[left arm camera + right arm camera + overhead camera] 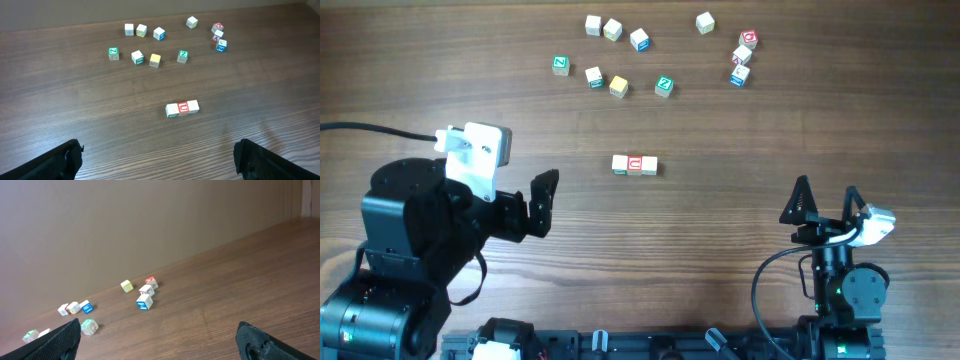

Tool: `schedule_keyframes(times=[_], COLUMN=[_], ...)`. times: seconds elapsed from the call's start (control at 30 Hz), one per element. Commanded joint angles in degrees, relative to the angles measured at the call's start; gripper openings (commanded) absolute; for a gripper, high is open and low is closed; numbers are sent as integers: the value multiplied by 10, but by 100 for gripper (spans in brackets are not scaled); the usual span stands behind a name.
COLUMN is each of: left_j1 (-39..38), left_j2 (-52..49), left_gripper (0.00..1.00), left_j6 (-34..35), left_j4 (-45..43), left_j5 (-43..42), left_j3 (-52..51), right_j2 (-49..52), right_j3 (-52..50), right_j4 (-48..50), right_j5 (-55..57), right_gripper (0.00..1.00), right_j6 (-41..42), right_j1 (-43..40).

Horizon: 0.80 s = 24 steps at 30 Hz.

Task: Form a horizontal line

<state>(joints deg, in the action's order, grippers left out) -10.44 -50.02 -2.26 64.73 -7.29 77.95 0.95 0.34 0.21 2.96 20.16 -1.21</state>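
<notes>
On the dark brown wood-grain desk, a row of three small wooden cubes lies near the middle, running from 9 o'clock to 3 o'clock in the overhead view. Its cubes touch side to side: a pale one with green trim at the 9 o'clock end, a red-marked one in the middle and a plain pale one at the 3 o'clock end. Nothing touches the row.

At 12 o'clock of the row, well apart from it, loose wooden cubes lie scattered in a broad band. Among them are green-marked, yellow and blue-marked ones. Three more cluster at about 1 o'clock, with the red-marked cube farthest away.

The left end effector sits at roughly 8 o'clock of the row, high above the desk and well apart from it. Its black fingers are spread wide apart with nothing between them, and in the left wrist view they frame the lower corners with the row ahead. A white camera housing rides on that arm, and a black cable trails off toward 9 o'clock.

The right end effector stands at about 4 o'clock of the row, well apart from it. Its fingers are likewise fully spread and empty.
</notes>
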Motion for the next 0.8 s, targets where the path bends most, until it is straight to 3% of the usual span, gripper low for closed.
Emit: schedule_keyframes(times=[0.0, 0.2, 0.77], left_j1=[2, 2, 2], left_j2=[-2, -2, -2], left_gripper=[100, 100, 100], left_j6=[-1, -1, -1], left_j4=[-1, -1, -1], left_j5=[3, 3, 3], left_j3=[5, 5, 5], right_j2=[-8, -8, -5], right_j3=[0, 0, 0], right_j4=[2, -1, 1], right_j5=[-11, -30, -31], right_gripper=[99, 100, 100], right_j6=[-72, -158, -156], right_j1=[-3, -3, -3])
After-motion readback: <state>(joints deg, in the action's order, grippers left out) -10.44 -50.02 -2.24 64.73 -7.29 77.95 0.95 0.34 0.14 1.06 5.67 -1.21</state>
